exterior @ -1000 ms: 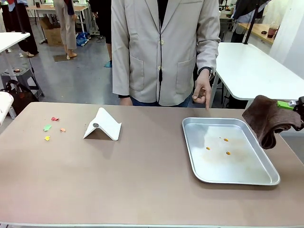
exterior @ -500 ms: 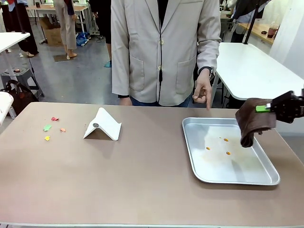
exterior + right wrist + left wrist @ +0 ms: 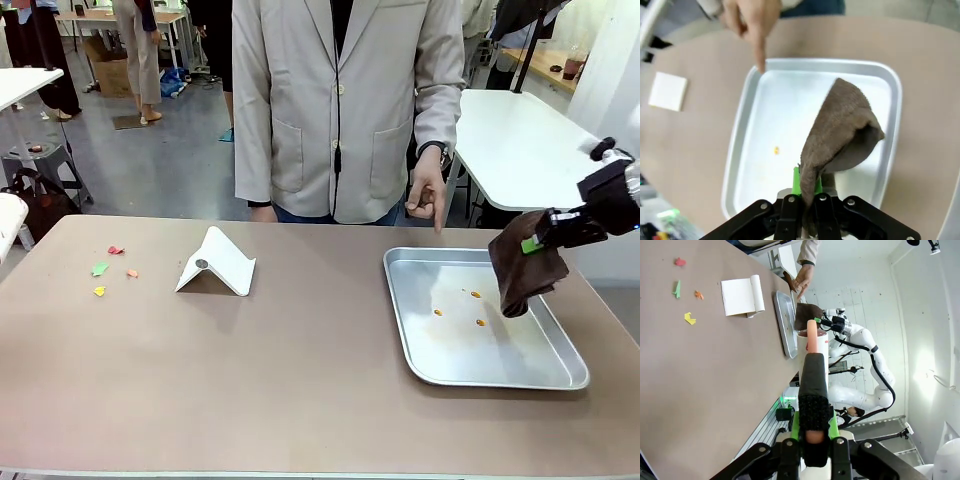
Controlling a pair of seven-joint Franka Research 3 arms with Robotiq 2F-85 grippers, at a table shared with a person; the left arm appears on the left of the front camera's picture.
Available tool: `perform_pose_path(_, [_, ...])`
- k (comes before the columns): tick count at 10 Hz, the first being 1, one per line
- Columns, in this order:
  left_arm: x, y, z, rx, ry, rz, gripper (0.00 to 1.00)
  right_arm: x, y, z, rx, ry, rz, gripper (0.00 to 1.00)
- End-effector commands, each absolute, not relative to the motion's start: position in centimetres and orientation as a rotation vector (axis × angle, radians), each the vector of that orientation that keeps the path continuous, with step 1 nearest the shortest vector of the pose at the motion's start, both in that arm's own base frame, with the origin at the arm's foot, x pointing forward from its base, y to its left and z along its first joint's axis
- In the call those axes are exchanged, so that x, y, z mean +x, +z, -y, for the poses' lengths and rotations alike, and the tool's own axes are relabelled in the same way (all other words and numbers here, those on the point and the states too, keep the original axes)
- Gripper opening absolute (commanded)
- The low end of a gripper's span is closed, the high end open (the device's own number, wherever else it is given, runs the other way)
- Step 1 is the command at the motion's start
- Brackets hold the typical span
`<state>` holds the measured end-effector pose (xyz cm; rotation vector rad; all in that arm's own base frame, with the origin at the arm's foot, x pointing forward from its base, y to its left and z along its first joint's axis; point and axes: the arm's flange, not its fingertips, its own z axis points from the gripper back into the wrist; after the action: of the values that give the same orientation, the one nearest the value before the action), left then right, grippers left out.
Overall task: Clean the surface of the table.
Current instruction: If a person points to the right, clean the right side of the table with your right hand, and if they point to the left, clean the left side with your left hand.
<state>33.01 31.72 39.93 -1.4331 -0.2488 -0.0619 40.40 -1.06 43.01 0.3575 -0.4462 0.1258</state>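
One change: our right hand (image 3: 533, 243), pinching brown cloth (image 3: 520, 272), now hangs over tray (image 3: 396, 305), inboard of table (image 3: 300, 400) edge. We judge wipe imminent. Left hand (image 3: 813, 427) clamps dark rod (image 3: 813, 375).

text: none legible | labels/brands: none legible | numbers: none legible | signs: none legible

Foreground: left gripper (image 3: 813, 426) clamped on black-sleeved stick (image 3: 813, 375), peach tip. Taupe table (image 3: 715, 370) carries coloured paper scraps (image 3: 689, 318), white folded card (image 3: 740, 296), metal tray (image 3: 782, 322). Person's hand (image 3: 802, 277) points at tray. Farther off, right gripper (image 3: 818, 320) grips brown cloth (image 3: 806, 317) by tray.
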Motion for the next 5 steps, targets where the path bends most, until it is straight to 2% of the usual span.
perform_pose_path(1, [32.7, 40.4, -31.7, -1.436, -0.068, 0.251, 0.00, 41.8, 43.2, 1.1, 0.206, 0.130, 0.363, 0.07])
perform_pose_path(5, [32.7, 40.4, -31.7, -1.436, -0.068, 0.251, 0.00, 44.0, 41.7, -0.3, 0.114, 0.161, 0.288, 0.07])
